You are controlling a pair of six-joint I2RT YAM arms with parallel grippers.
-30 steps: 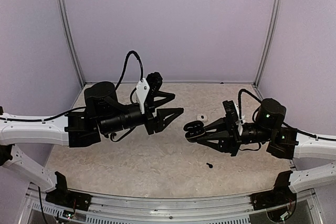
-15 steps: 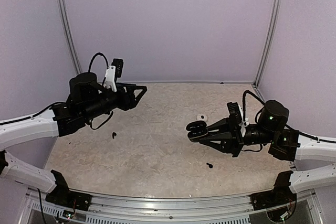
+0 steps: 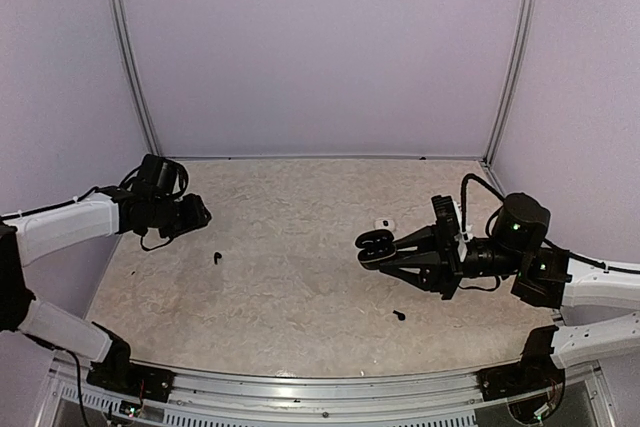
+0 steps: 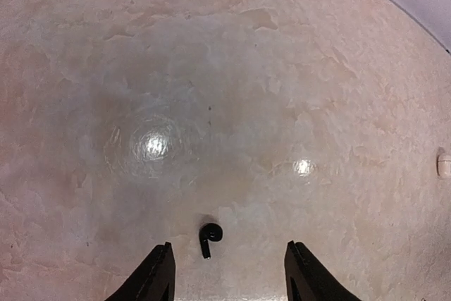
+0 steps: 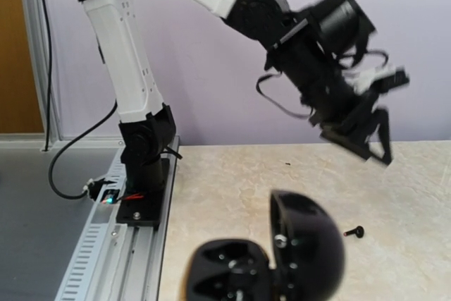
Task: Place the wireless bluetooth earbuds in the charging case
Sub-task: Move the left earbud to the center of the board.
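A black earbud lies on the table at the left; in the left wrist view it lies just ahead of my fingertips, a little left of the middle of the gap. My left gripper is open and empty above it. My right gripper is shut on an open black charging case, held above the table; the right wrist view shows its lid raised and its base with empty sockets. A second black earbud lies near the front. A small white earbud-sized piece lies behind the case.
The table is beige marble-patterned, enclosed by lilac walls with metal posts. A rail runs along the near edge. In the right wrist view, the left arm hangs over the far side above the first black earbud.
My left arm has swung from the middle of the table to the far left and dropped low, uncovering the left black earbud. My right gripper with the case has barely moved.
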